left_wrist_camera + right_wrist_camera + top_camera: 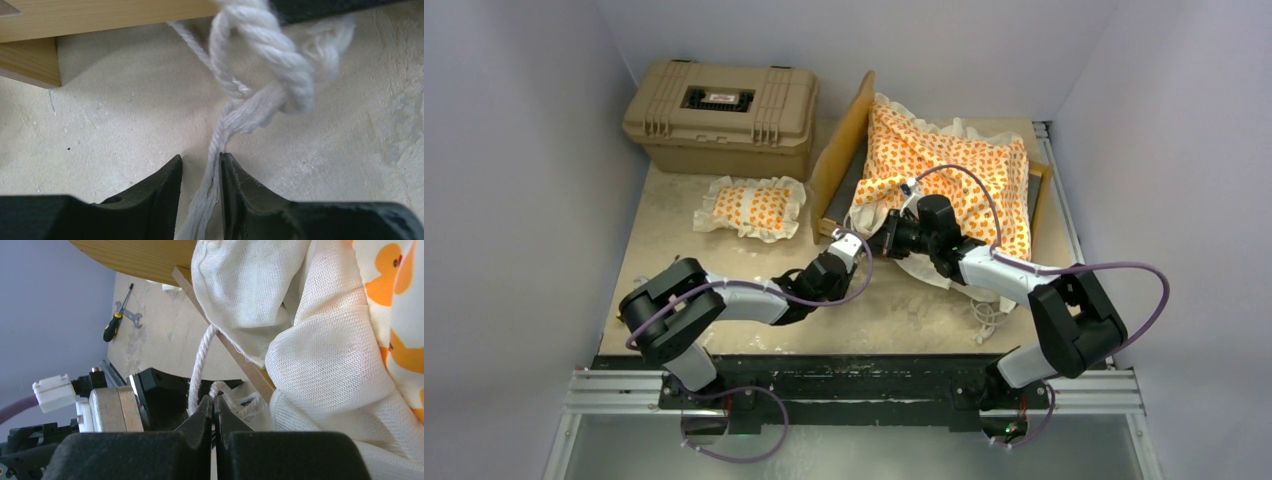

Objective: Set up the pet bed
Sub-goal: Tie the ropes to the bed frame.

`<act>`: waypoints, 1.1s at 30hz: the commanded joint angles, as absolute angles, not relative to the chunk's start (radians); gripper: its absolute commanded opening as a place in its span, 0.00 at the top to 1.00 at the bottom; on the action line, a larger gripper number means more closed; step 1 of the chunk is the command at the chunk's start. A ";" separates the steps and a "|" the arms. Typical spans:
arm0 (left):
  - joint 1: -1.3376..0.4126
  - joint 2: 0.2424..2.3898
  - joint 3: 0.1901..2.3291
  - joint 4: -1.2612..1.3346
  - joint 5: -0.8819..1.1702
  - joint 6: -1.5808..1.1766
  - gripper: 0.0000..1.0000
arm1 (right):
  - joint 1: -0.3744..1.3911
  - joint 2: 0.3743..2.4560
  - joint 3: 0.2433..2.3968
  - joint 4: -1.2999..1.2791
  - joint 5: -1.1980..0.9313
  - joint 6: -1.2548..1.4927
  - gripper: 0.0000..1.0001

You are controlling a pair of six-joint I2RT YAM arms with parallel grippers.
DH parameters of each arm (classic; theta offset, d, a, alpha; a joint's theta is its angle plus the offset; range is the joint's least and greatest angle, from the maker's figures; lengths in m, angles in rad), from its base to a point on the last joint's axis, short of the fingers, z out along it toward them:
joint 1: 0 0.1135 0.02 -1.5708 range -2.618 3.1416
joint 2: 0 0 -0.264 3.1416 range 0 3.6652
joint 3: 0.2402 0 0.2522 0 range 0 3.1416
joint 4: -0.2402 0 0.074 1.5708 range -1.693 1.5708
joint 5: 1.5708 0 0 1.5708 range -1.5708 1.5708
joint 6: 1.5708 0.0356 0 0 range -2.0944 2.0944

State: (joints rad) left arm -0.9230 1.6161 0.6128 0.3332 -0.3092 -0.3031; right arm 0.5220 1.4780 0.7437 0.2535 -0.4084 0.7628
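By the near corner of the bed frame (842,150): left gripper (200,159) straddles the frayed tail of the white rope (280,57), jaws slightly apart; right gripper (214,405) closed tight alongside.

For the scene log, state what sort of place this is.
Probably a robotics lab test cell: plain pale walls enclose a worn tabletop, the left arm and right arm mount on a metal rail, and a screwdriver and wrench lie nearby.

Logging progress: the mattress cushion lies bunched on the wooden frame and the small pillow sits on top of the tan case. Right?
No. In the top external view the small pillow lies on the table in front of the tan case, not on it. The mattress cushion does lie bunched on the wooden frame.
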 commanded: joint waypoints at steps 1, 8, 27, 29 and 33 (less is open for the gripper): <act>-0.942 1.652 0.608 0.256 -0.398 -0.313 0.73 | 0.517 1.458 0.749 0.261 -0.393 0.750 1.00; -0.943 1.626 0.597 0.207 -0.454 -0.364 1.00 | 0.517 1.442 0.759 0.233 -0.378 0.731 1.00; -0.682 1.413 0.589 -0.110 -0.633 -0.783 1.00 | 0.518 1.295 0.836 -0.015 -0.201 0.455 1.00; -0.640 1.401 0.603 -0.126 -0.620 -0.802 1.00 | 0.518 1.297 0.833 -0.009 -0.226 0.449 1.00; -0.563 1.411 0.636 -0.131 -0.581 -0.808 1.00 | 0.521 1.304 0.854 -0.012 -0.280 0.434 1.00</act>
State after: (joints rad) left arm -0.6361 1.4208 0.5980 -0.0982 -0.6113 -0.7536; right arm 0.5213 1.3087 0.8051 -0.0010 -0.2306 0.4831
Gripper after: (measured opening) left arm 0.005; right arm 0.011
